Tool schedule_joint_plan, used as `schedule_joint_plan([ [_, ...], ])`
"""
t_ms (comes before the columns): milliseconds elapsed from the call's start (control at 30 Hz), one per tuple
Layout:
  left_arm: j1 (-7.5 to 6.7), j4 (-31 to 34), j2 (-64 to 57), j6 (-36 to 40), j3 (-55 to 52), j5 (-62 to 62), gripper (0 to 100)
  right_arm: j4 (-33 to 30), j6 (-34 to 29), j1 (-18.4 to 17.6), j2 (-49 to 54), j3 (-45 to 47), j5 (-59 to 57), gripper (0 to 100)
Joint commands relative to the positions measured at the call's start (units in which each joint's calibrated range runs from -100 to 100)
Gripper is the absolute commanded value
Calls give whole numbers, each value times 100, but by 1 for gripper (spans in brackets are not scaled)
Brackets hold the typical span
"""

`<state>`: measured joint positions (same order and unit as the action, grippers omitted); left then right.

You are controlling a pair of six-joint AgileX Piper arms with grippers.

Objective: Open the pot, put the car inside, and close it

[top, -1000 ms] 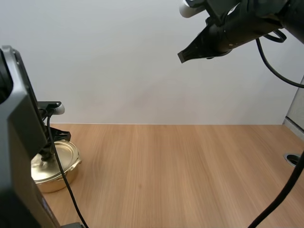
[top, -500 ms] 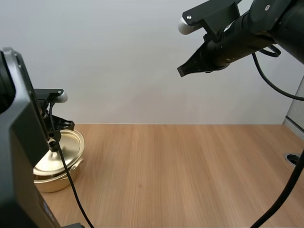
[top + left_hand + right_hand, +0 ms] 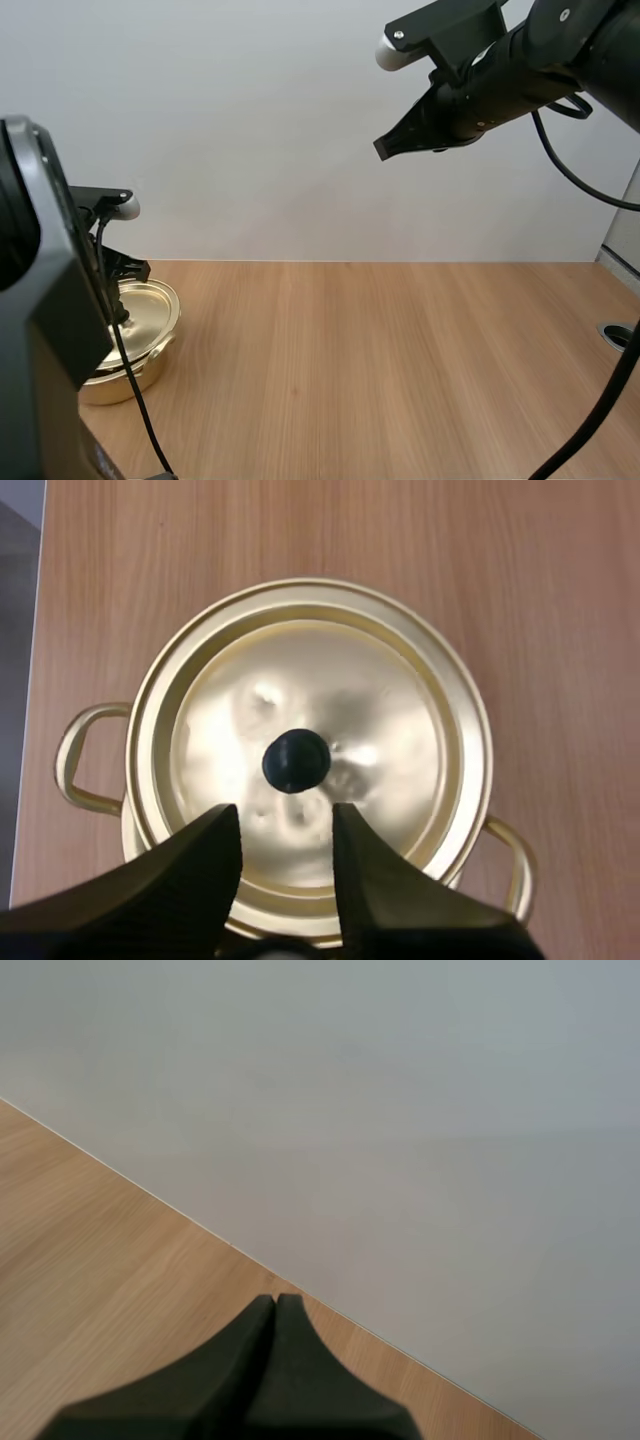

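A gold pot (image 3: 118, 384) stands at the table's left edge, with its gold lid (image 3: 150, 308) lying on it, a little off centre. In the left wrist view the lid (image 3: 380, 710) has a black knob (image 3: 296, 761) in its middle, and the pot's two loop handles (image 3: 75, 765) stick out at the sides. My left gripper (image 3: 285, 830) is open just over the lid; its fingers (image 3: 200, 855) stand apart, short of the knob and not touching it. My right gripper (image 3: 384, 147) hangs high above the table's middle, shut on nothing (image 3: 275, 1305).
Bare wooden tabletop (image 3: 400, 370) stretches from the pot to the right edge. A grey wall (image 3: 300, 150) rises behind the table. A round cable port (image 3: 618, 333) sits at the far right edge.
Half a second ago the lid was tilted up over the pot at my left gripper; now it lies lower and flatter on the pot. The right arm has barely moved.
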<state>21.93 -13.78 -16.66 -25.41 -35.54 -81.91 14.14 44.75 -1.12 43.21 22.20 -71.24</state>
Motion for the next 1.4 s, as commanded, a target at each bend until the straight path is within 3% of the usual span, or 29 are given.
schedule_joint_plan([
  [0,-2,-361,-116,-96,4,491,51,-52,1,3,-1,2,4,0],
  [333,-11,732,311,132,4,922,51,-79,-28,3,-1,2,4,0],
  [433,-11,787,368,179,4,883,51,-79,-28,3,-1,2,4,0],
  [600,-17,581,406,183,4,1126,51,28,-29,3,-1,2,4,0],
  [900,-17,-831,557,-629,4,1835,51,60,-37,3,-1,2,4,0],
  [1100,-17,-820,1137,-645,4,1638,49,60,-37,3,-1,2,4,0],
  [1200,-17,-820,1242,-645,4,1469,30,60,-37,3,-1,2,4,0],
  [1267,-17,-807,1228,-645,4,1409,3,60,-37,3,-1,2,4,0],
  [1367,-17,-653,1228,-654,4,1177,0,60,-37,3,-1,2,4,0],
])
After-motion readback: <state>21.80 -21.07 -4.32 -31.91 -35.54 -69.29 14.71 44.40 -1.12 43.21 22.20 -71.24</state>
